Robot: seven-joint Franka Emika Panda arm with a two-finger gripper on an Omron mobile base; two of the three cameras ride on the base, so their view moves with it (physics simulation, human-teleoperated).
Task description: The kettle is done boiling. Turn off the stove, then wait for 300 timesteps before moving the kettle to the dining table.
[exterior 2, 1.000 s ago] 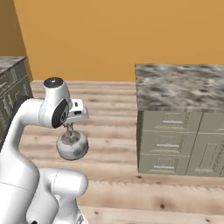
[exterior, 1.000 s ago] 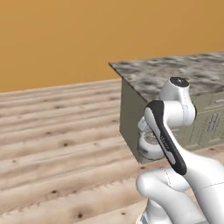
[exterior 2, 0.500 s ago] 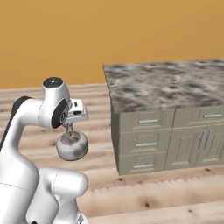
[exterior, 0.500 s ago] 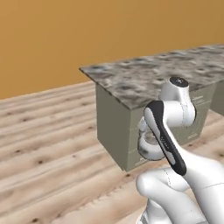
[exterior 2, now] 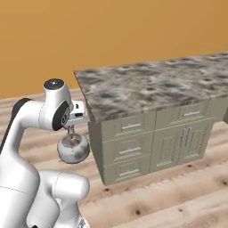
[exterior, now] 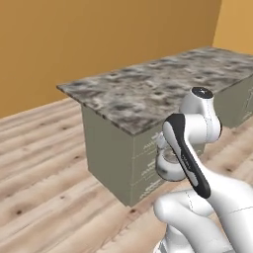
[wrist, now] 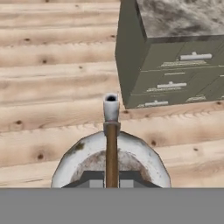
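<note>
Kettle (exterior 2: pixel 73 148) hangs from gripper (exterior 2: pixel 70 129) pinching its wire handle (wrist: pixel 111 153); I drive smoothly, keeping it level.

1. Kettle (exterior 2: pixel 73 148): 1, silver-grey, w/ 1 brownish wire handle (wrist: pixel 111 153) & 1 short spout (wrist: pixel 110 106).
2. Marble-topped counter (exterior 2: pixel 156 84): 1.
3. Drawers on its front, right base view: 3 stacked at left end (exterior 2: pixel 129 148); 1 more along top further right (exterior 2: pixel 189 113).
4. Cabinet doors (exterior 2: pixel 180 141): 2 clear, side by side under that drawer; any further right can't tell.
5. Drawer fronts in hand view: 3, each w/ 1 pale bar pull (wrist: pixel 194 56).
6. Orange walls (exterior 2: pixel 111 31): 2, meeting at a corner.
7. Wood plank floor (exterior: pixel 44 163): 1.
</note>
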